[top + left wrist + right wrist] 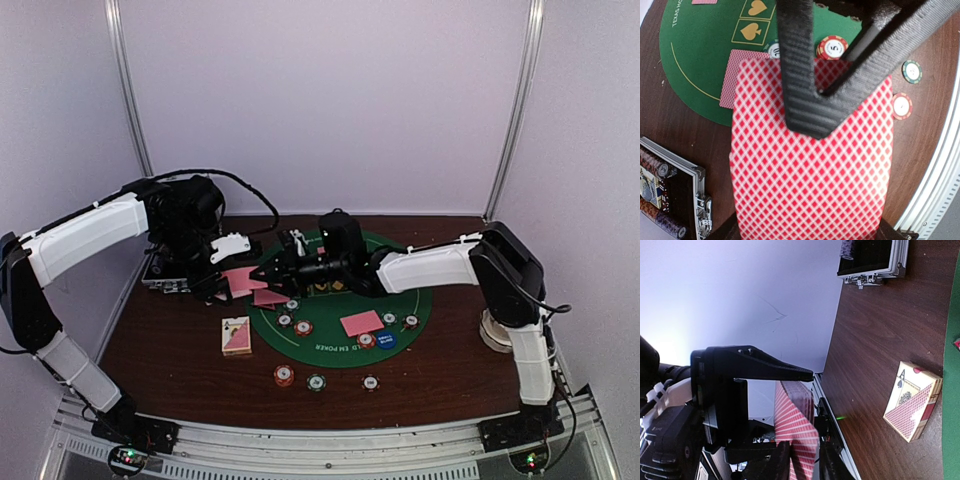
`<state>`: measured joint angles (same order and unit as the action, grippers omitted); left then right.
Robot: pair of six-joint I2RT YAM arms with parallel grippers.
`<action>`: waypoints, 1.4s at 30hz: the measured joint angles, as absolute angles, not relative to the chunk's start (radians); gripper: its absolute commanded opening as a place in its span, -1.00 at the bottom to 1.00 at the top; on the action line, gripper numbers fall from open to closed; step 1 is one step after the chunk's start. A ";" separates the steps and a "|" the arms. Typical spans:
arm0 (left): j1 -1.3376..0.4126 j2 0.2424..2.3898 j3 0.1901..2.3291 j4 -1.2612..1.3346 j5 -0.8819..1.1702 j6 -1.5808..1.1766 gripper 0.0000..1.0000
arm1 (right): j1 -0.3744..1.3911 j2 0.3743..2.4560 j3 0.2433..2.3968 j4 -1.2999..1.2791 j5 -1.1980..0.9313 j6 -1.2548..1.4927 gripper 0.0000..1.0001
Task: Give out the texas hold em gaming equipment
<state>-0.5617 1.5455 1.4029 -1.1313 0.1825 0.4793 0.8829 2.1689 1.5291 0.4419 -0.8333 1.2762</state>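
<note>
The left gripper (232,280) clamps the deck of pink-red-backed cards (810,180) in the air over the green mat's (420,310) left edge. The right gripper (262,272) flanks the deck's end; whether it pinches cannot be told. Both wrist views show poker chips (655,165) racked inside the silver-edged case (695,175).

"TEXAS HO…" on green mat (695,65) — 5 on red chip (832,47) — A on card box (912,400).

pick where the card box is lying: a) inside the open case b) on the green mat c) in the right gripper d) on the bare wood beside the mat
d: the card box lies flat on the brown tabletop, just off the left edge of the green mat.
</note>
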 measured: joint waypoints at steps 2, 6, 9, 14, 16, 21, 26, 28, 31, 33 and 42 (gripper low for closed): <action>-0.562 1.546 1.403 -1.131 0.182 0.479 -1.00 | 0.883 2.162 1.526 0.443 -0.834 1.285 -0.70; -0.562 1.546 1.403 -1.131 0.180 0.479 -1.00 | 0.883 2.150 1.520 0.443 -0.835 1.293 -0.88; -0.562 1.546 1.403 -1.131 0.178 0.479 -1.00 | 0.880 2.145 1.519 0.440 -0.839 1.290 -1.00; -0.562 1.546 1.403 -1.131 0.162 0.480 -1.00 | 0.860 2.126 1.502 0.429 -0.849 1.287 -1.00; -0.562 1.546 1.403 -1.131 0.156 0.480 -1.00 | 0.844 2.119 1.494 0.422 -0.852 1.286 -1.00; -0.562 1.545 1.402 -1.131 0.141 0.480 -1.00 | 0.789 2.109 1.475 0.409 -0.856 1.279 -1.00; -0.562 1.540 1.399 -1.131 0.131 0.480 -1.00 | 0.742 2.109 1.471 0.367 -0.857 1.241 -1.00; -0.562 1.534 1.397 -1.131 0.131 0.480 -1.00 | 0.728 2.116 1.488 0.330 -0.857 1.217 -1.00; -0.562 1.530 1.396 -1.131 0.132 0.480 -1.00 | 0.719 2.156 1.550 0.284 -0.855 1.186 -1.00; -0.562 1.529 1.396 -1.131 0.132 0.480 -1.00 | 0.720 2.196 1.598 0.265 -0.855 1.170 -1.00; -0.562 1.529 1.396 -1.131 0.134 0.480 -1.00 | 0.733 2.408 1.805 0.120 -0.827 1.093 -0.98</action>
<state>-0.5617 1.5288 1.3956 -1.1305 0.1337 0.4801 0.7334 2.4077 1.8053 0.1204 -0.8268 1.0935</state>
